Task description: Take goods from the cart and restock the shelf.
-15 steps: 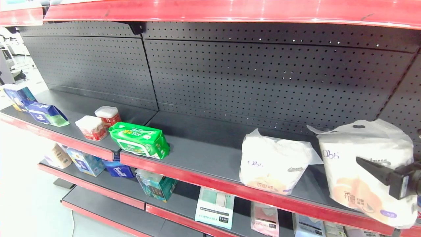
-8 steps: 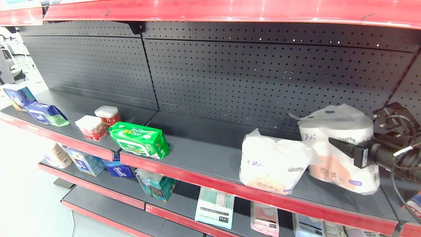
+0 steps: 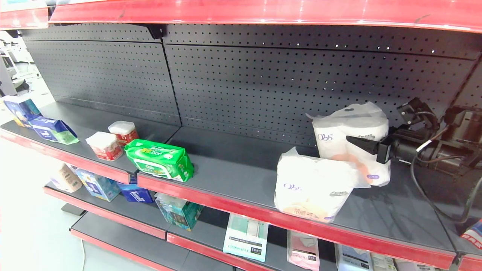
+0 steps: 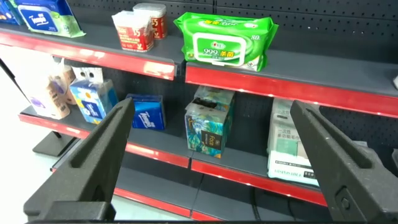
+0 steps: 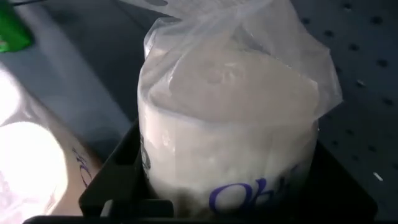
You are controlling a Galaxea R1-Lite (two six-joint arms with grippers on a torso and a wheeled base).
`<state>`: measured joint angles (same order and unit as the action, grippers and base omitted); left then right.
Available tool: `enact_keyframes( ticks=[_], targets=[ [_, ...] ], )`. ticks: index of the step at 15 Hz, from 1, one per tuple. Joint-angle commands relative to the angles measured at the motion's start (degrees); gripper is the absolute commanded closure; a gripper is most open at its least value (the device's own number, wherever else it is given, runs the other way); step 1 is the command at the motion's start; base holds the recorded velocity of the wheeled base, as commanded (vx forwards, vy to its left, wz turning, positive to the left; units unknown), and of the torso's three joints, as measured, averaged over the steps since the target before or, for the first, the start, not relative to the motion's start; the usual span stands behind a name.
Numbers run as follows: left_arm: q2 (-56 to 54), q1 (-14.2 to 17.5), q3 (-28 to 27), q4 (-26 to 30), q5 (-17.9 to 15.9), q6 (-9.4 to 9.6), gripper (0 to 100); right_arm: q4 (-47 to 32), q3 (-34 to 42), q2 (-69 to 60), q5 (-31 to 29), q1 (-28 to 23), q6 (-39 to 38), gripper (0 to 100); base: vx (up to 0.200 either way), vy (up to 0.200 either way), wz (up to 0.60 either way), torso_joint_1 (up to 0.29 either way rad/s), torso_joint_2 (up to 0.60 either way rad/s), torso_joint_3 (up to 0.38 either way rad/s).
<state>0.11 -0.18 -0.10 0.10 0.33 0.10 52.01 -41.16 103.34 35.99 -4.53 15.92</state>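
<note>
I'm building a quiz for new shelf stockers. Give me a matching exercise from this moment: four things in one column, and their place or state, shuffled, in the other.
Things
1. green wipes pack
2. rear pack of rolls
3. left gripper
4. red-and-white tubs

Place or state
A. open, holding nothing
B. clamped in the right gripper, near the pegboard wall
C. standing to the left of the green pack
D. lying at the front edge of the shelf, by the board seam

Pairs: 1-D, 2-B, 3-A, 4-C.
</note>
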Motion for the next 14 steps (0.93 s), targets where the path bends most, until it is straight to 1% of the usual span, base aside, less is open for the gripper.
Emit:
enact_keyframes(
  ticks=[1, 3, 6, 8, 11, 14],
  targets=[
    [0.0, 0.0, 0.0, 0.0, 0.0, -0.01, 0, 2.0, -1.4, 5.6, 4.0, 0.3, 0.0, 100, 0.0, 0.0, 0.0, 0.0, 0.0, 0.0],
    [0.0, 0.0, 0.0, 0.0, 0.0, -0.01, 0, 2.0, -3.8, 8.5, 5.5, 2.2, -0.5, 100, 0.0, 0.0, 0.0, 0.0, 0.0, 0.0],
    [0.0, 0.0, 0.0, 0.0, 0.0, -0.01, 0, 4.2, -9.6, 13.6, 7.1, 4.3, -1.0, 100, 0.0, 0.0, 0.0, 0.0, 0.0, 0.0],
    [0.0, 0.0, 0.0, 0.0, 0.0, -0.01, 0, 5.2, -10.2, 15.9, 7.3, 4.7, -0.5, 100, 0.0, 0.0, 0.0, 0.0, 0.0, 0.0],
    [0.0, 0.0, 0.0, 0.0, 0.0, -0.01, 0, 5.1, -9.7, 18.5, 7.8, 2.7, 2.0, 100, 0.0, 0.0, 0.0, 0.0, 0.0, 0.0],
    [0.0, 0.0, 0.0, 0.0, 0.0, -0.01, 0, 4.9, -8.3, 18.5, 14.4, -1.4, 7.5, 100, 0.0, 0.0, 0.0, 0.0, 0.0, 0.0]
  ],
)
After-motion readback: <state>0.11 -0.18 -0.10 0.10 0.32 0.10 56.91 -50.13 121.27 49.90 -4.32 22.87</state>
